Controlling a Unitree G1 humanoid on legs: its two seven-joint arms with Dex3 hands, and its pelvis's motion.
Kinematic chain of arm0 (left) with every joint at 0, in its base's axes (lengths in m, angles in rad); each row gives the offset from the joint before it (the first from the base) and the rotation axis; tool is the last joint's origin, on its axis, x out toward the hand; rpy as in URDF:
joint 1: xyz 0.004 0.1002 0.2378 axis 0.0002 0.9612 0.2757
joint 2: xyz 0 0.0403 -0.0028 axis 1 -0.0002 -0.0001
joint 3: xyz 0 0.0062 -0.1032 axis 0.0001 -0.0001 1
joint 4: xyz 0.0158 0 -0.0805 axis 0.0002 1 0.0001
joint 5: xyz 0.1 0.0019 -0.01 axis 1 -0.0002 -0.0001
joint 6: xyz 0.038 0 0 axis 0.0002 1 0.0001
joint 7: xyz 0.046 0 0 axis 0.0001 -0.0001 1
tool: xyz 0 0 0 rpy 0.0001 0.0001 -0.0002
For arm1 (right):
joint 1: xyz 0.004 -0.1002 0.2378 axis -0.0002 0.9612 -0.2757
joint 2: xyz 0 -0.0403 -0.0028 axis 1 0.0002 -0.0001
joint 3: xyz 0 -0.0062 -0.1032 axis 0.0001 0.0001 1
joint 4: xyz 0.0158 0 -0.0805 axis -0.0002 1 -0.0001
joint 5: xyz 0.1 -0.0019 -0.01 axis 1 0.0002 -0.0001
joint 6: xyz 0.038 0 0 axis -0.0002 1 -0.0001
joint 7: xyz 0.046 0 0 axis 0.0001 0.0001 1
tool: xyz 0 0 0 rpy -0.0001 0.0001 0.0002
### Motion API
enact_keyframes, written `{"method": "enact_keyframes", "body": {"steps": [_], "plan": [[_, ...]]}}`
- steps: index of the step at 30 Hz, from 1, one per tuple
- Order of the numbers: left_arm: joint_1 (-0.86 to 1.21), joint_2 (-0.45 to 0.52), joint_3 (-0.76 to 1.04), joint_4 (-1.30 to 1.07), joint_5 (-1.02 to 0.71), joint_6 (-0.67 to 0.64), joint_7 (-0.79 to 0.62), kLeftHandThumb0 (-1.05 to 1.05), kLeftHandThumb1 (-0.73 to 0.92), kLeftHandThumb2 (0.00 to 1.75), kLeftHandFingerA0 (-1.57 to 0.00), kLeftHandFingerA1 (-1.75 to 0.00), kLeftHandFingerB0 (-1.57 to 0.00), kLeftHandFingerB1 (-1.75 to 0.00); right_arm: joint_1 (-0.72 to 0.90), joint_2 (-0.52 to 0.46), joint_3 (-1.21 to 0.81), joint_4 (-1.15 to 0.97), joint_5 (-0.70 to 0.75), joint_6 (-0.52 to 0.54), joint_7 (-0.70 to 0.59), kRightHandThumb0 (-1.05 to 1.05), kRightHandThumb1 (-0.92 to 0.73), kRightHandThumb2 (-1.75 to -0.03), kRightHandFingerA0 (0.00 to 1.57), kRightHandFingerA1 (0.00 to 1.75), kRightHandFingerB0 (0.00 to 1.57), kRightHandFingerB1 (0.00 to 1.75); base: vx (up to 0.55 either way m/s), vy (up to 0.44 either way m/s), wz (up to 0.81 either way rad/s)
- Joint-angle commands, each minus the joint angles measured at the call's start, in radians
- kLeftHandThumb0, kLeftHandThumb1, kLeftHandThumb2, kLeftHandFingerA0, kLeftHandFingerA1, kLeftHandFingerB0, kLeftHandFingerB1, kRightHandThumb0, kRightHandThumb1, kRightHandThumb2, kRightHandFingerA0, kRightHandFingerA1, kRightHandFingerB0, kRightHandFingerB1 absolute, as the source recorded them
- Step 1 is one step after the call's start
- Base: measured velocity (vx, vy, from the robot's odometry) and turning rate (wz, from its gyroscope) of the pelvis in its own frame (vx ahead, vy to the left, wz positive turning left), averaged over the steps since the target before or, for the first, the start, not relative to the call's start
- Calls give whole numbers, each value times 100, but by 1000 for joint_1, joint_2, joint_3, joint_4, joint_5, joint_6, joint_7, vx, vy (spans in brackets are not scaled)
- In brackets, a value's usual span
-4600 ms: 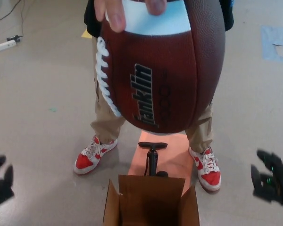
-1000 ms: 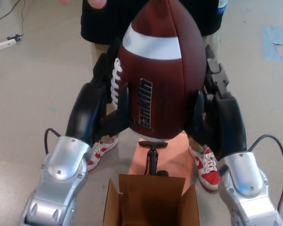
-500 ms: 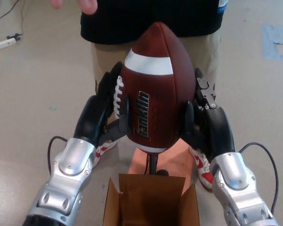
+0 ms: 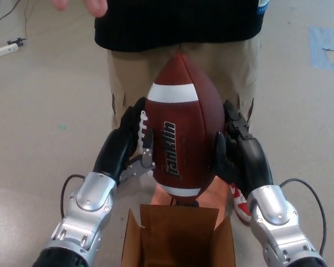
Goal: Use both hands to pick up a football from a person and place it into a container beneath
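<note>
Two hands w/ football (image 4: 181,128) above box (image 4: 178,239)

Brown, white-striped football (image 4: 182,139)

Both silver forearms reach forward and up, angled inward toward each other. The left hand (image 4: 127,146) and right hand (image 4: 237,149) face palm to palm, fingers clamped against the football (image 4: 182,142) between them.
</note>
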Motion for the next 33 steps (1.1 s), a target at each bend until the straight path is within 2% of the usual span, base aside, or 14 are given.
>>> {"method": "enact_keyframes", "body": {"steps": [1, 3, 4, 6, 9, 12, 13, 14, 15, 16, 24, 26, 28, 33], "plan": [[-28, 26, 18, 43, 4, -82, -79, -78, 92, 88, 0, 0, 0, -4, -52, -24, -23, 71, 7, -118, 66, -82, -89, -120, 0, 14, 0, 13, 0, 0, 0], [-21, 64, 53, 61, -19, -89, -107, -79, 92, 83, 0, 0, 0, 0, -45, -44, -61, 77, 41, -91, 79, -85, -84, -118, 0, 12, 0, 12, 0, 0, 0], [-23, 100, 82, 84, -38, -94, -127, -87, 88, 113, 0, 0, 0, 0, -38, -69, -87, 79, 60, -82, 87, -83, -82, -117, 0, 14, 0, 13, 0, 0, 0], [-31, 182, 156, 133, -79, -87, -165, -83, 92, 90, 0, 0, 0, 0, -26, -133, -142, 89, 85, -79, 110, -82, -85, -118, 0, 15, 0, 13, 0, 0, 0], [-45, 276, 239, 203, -114, -100, -199, -88, 86, 111, 0, 0, 0, 0, -19, -198, -206, 106, 121, -82, 146, -81, -92, -75, 0, 2, 0, 5, 0, 0, 0], [-53, 386, 340, 284, -155, -106, -232, -91, 92, 121, 0, -7, 0, -5, -3, -278, -286, 125, 168, -59, 186, -83, -82, -118, 0, 15, 0, 14, 0, 0, 0], [-52, 420, 369, 316, -161, -115, -237, -81, 92, 82, 0, 0, 0, 0, 11, -298, -310, 124, 180, -64, 196, -85, -81, -117, 0, 13, 0, 12, 0, 0, 0], [-52, 456, 401, 351, -172, -125, -247, -89, 92, 121, 0, -8, 0, -5, 26, -316, -338, 122, 198, -70, 210, -80, -92, -75, 0, 5, 0, 8, 0, 0, 0], [-52, 466, 411, 361, -176, -126, -252, -89, 92, 121, 0, -8, 0, -5, 30, -321, -347, 122, 204, -72, 215, -80, -92, -75, 0, 5, 0, 8, 0, 0, 0], [-55, 482, 442, 383, -189, -114, -244, -83, 80, 114, 0, -13, 0, -13, 39, -326, -365, 122, 215, -73, 231, -85, -83, -117, 0, 14, 0, 12, 0, 0, 0], [-27, 543, 548, 455, -207, -128, -329, -87, 89, 119, 0, -9, 0, -9, 74, -300, -408, 97, 220, -100, 265, -84, -81, -117, 0, 15, 0, 13, 0, 0, 0], [-20, 544, 543, 459, -192, -140, -332, -74, 92, 87, 0, 0, 0, 0, 74, -296, -403, 84, 217, -102, 264, -89, -83, -117, 0, 11, 0, 10, 0, 0, 0], [-17, 542, 547, 464, -191, -139, -328, -81, 83, 117, 0, -15, 0, -14, 71, -289, -396, 64, 213, -103, 261, -90, -85, -116, 0, 10, 0, 8, 0, 0, 0], [-13, 521, 545, 469, -184, -142, -317, -88, 86, 117, 0, -9, 0, -9, 61, -271, -388, 21, 220, -101, 258, -89, -84, -115, 0, 11, 0, 9, 0, 0, 0]]}}
